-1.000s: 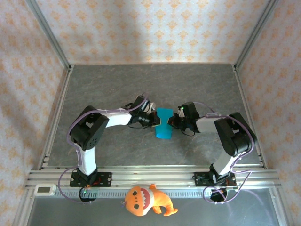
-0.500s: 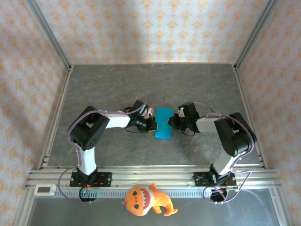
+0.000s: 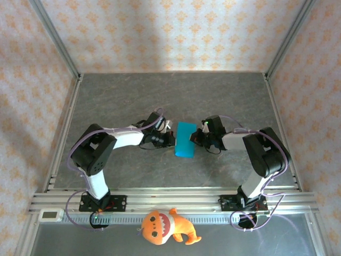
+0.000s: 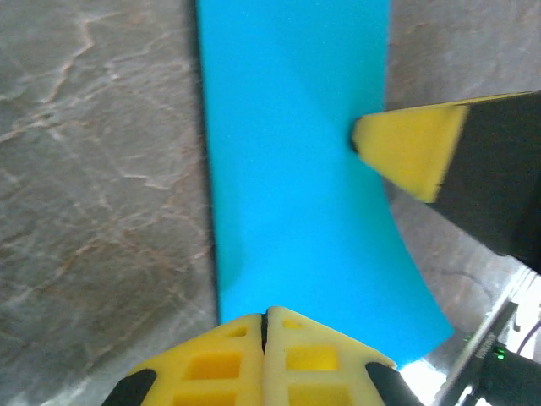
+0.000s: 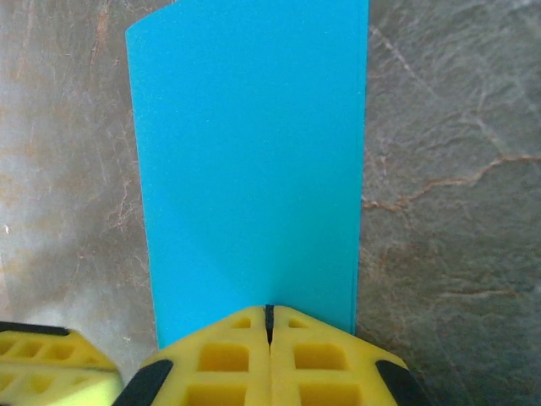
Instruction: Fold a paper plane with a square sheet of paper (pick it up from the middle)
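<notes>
- From above, the blue paper (image 3: 185, 140) lies flat on the grey, marble-veined table (image 3: 160, 96), about midway across. It is a smooth, bright upright rectangle with crisp edges.
- The left gripper (image 3: 171, 140) comes in low from the left and the right gripper (image 3: 197, 137) from the right. Each has its tips at a long edge of the paper, so the sheet sits between them.
- An orange plush toy (image 3: 165, 226) with a toothy grin lies on the ribbed metal rail (image 3: 176, 200) at the near edge. A small white box (image 3: 51, 215) sits at the rail's left end.
- Left wrist view: the left claw's two yellow, waffle-patterned fingers are pressed together with only a thin dark seam between them. Their tips cover one edge of the paper, which bows upward at one corner.
- In that same view, a blunt yellow fingertip (image 4: 410, 152) of the right claw touches the opposite edge.
- Right wrist view: the right claw's yellow fingers are likewise closed tight, tips over the paper's edge.
- I cannot tell whether either claw has the thin sheet nipped between its tips or merely rests on it.
</notes>
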